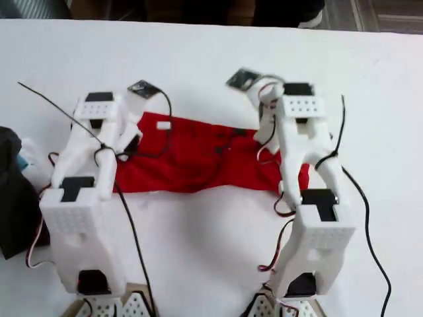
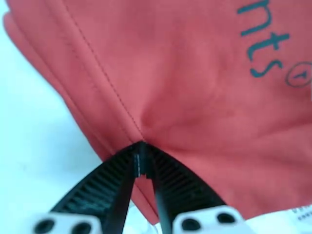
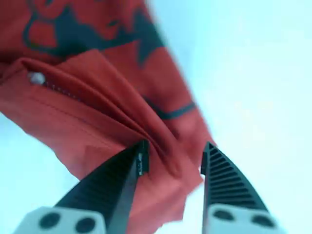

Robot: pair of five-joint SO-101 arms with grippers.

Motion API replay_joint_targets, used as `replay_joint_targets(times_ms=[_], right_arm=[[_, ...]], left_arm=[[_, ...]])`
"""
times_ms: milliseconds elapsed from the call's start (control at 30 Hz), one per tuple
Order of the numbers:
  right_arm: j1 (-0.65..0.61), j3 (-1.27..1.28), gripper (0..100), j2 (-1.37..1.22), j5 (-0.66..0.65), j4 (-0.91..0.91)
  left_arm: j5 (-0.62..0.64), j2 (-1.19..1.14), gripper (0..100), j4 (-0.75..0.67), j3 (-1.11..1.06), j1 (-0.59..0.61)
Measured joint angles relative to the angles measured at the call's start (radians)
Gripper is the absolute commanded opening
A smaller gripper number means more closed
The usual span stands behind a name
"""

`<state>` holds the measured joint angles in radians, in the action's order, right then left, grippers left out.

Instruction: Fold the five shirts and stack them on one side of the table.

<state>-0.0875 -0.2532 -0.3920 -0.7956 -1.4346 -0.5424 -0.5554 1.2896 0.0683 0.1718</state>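
A red shirt point(image 1: 198, 155) with dark print lies folded into a long band across the middle of the white table point(image 1: 211, 251). My left gripper point(image 1: 129, 145) is at the shirt's left end. In the left wrist view this gripper point(image 2: 142, 158) is shut on a pinch of the red shirt point(image 2: 195, 87) next to a seam. My right gripper point(image 1: 263, 132) is over the band's right part. Seen from the right wrist, that gripper point(image 3: 175, 156) is open, its fingers standing either side of a fold at the edge of the shirt point(image 3: 97, 107).
A dark bundle of cloth point(image 1: 12, 198) sits at the table's left edge, with something pale blue point(image 1: 30, 165) beside it. Black cables trail from both arms. Bare table lies in front of the shirt and behind it, up to the far edge.
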Motion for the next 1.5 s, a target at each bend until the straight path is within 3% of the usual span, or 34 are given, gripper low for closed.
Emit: replay_joint_targets(times_ms=[200, 467, 633, 767, 933, 1233, 1500], right_arm=[[-0.011, -0.160, 1.2, 0.002, 0.092, -0.252], [-0.157, 0.107, 2.0, 0.161, 0.101, -0.310], [-0.127, 0.376, 2.0, 0.262, 0.101, -0.161], [-0.005, 0.555, 2.0, 0.264, 0.100, 0.035], [0.152, 0.582, 2.0, 0.247, 0.103, 0.178], [0.169, 0.588, 2.0, 0.258, 0.101, 0.173], [0.124, 0.595, 2.0, 0.552, 0.101, 0.063]], left_arm=[[0.000, 0.000, 2, 0.000, 0.000, 0.000], [0.000, 0.000, 2, 0.000, 0.000, 0.000], [0.000, 0.000, 2, 0.000, 0.000, 0.000], [0.002, 0.000, 2, 0.000, 0.000, 0.000], [0.002, 0.000, 2, 0.000, 0.000, 0.000], [0.002, 0.000, 2, 0.000, 0.000, 0.000], [0.048, 0.023, 2, 0.038, 0.032, 0.000]])
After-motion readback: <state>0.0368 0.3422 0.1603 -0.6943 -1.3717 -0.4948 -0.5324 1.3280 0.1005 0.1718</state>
